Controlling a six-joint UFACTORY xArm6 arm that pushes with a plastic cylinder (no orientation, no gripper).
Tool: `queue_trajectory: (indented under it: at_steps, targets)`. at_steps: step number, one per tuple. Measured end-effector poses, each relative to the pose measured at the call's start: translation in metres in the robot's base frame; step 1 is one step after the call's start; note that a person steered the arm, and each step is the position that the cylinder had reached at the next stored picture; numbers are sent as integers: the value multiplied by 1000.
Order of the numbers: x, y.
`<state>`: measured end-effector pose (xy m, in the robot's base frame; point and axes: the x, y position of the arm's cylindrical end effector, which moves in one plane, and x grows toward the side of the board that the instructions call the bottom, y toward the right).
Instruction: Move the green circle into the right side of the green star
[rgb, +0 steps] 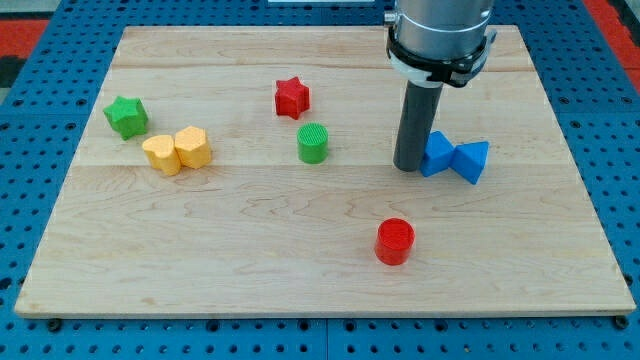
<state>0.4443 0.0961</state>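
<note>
The green circle (313, 143) stands near the middle of the wooden board (250, 240). The green star (127, 116) sits far to the view's left, near the board's left edge. My tip (410, 166) rests on the board to the right of the green circle, about a hundred pixels away, and touches or nearly touches the left side of a blue block (436, 154).
A red star (292, 97) lies just above and left of the green circle. Two yellow blocks (177, 150) sit side by side right of the green star. A second blue block (471, 161) adjoins the first. A red cylinder (394, 241) stands toward the view's bottom.
</note>
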Motion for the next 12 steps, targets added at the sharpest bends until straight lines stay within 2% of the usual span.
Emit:
queue_trajectory:
  at_steps: [1, 2, 3, 7, 9, 11, 12]
  targets:
    - [0, 2]
    - [6, -68]
    - [6, -105]
    - [6, -122]
    - [-21, -106]
    - [-44, -57]
    - [-62, -63]
